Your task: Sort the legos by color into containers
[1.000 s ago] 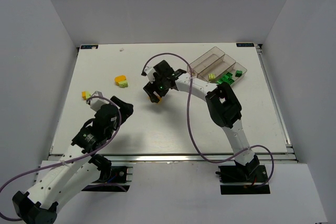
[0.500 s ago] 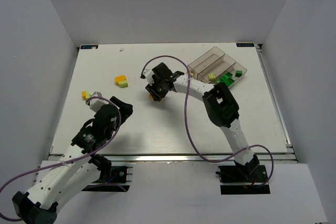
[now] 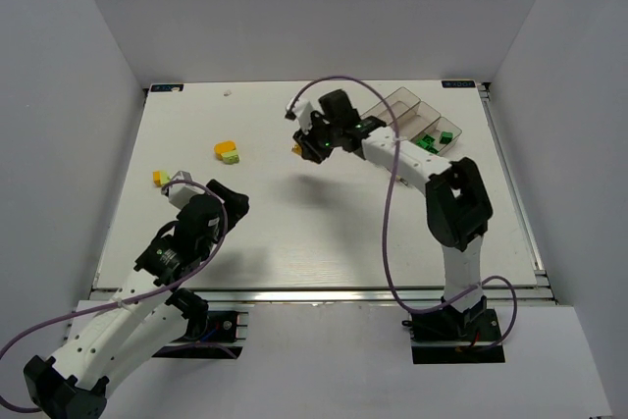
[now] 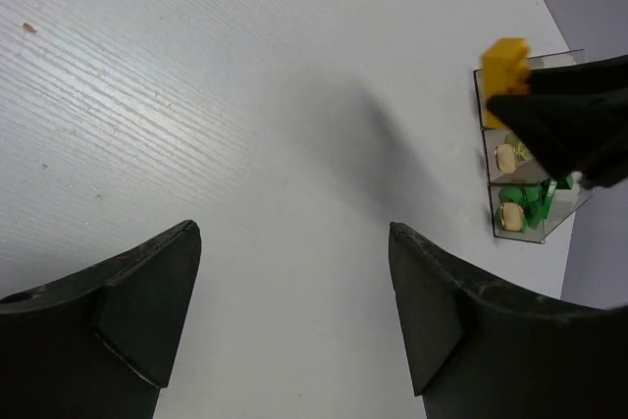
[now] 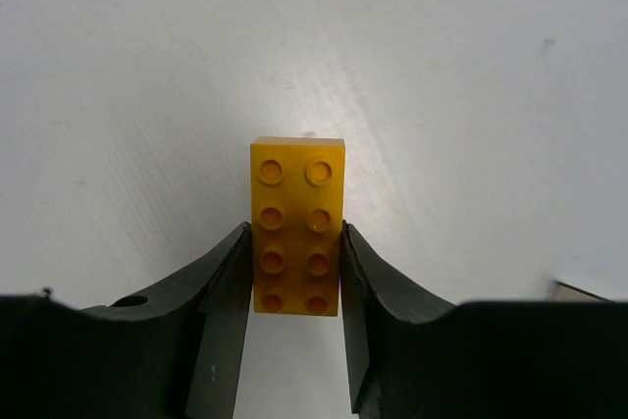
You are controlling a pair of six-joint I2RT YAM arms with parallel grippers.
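We hold one orange brick [image 5: 296, 188] in the right end effector [image 5: 294, 237], just left of the containers [image 3: 405, 96]. Some green bricks [image 3: 425, 143] lie already inside them. A few loose bricks [image 3: 227, 151] wait on the surface [image 3: 294, 233], well left of the containers. The left end effector [image 4: 294, 321] stands wide and empty.

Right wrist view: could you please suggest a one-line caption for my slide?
Right gripper clamping an orange-yellow eight-stud brick by its long sides, studs toward the camera, over the white table.
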